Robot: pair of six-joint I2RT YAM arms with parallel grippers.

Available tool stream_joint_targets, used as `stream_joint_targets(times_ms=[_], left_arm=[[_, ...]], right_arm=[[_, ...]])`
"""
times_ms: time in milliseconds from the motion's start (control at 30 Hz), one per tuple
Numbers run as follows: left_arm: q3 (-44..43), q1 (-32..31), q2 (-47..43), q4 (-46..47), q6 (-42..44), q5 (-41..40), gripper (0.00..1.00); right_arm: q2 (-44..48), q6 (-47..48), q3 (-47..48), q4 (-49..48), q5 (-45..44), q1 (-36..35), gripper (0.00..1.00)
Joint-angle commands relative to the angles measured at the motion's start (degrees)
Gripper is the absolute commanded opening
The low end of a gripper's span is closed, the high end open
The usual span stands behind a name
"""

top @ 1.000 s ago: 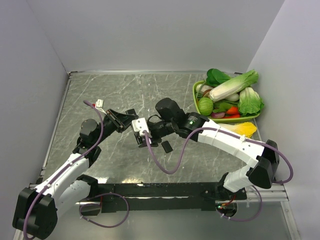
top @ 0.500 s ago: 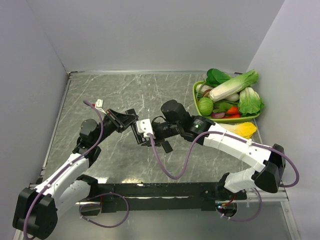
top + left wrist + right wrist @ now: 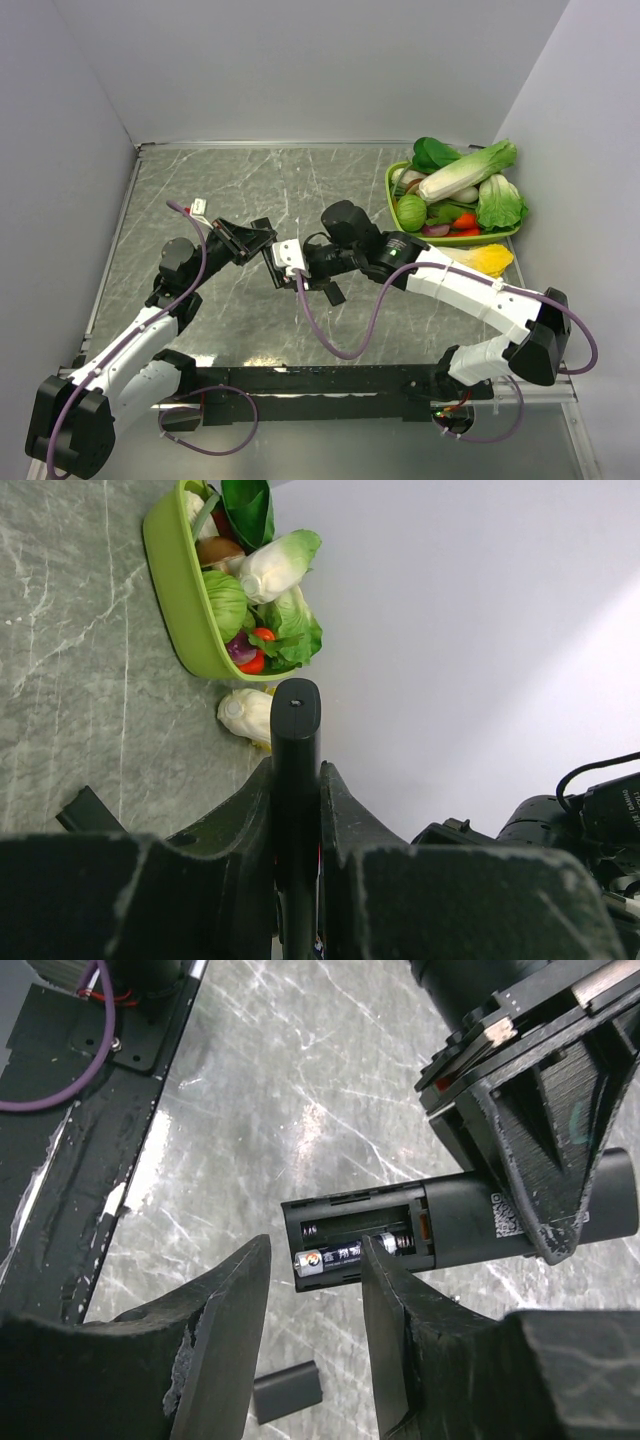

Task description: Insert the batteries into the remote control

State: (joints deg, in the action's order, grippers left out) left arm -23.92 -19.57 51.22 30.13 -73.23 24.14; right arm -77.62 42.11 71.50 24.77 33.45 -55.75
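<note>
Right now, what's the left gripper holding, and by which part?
Left gripper clamps the slim black plastic remote control across its body, away from the open battery bay.

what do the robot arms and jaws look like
The left arm and right arm have white shells over black joints, each trailed by a looping purple cable. The jaws are chunky matte black wedges with scuffed, greyish edges.
</note>
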Motion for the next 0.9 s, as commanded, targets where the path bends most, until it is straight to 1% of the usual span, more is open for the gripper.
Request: stream_joint_targets(times_ms=[0, 133, 500, 700, 867], left_arm=[[-1.7, 0.2, -0.9, 2.5, -0.6, 0.6, 0.01], [-1.7, 0.2, -0.8, 2.6, -0.6, 0.6, 0.01], [-1.7, 0.2, -0.9, 2.5, -0.5, 0.7, 0.01], [-1.8, 0.2, -0.9, 2.7, -0.3, 1.1, 0.01], [-1.8, 0.2, -1.1, 3.3, -0.5, 1.3, 0.01]], right_arm=[[-0.5, 1.7, 0.7, 0.5, -0.2, -0.3, 0.48], [-0.9, 2.0, 0.7, 0.6, -0.6, -0.3, 0.45], [-2.0, 2.2, 0.8, 0.1, -0.9, -0.3, 0.43], [-2.7, 2.2, 0.8, -0.2, -1.3, -0.2, 0.40], [-3.4, 2.2, 1.1, -0.3, -1.7, -0.2, 0.35]])
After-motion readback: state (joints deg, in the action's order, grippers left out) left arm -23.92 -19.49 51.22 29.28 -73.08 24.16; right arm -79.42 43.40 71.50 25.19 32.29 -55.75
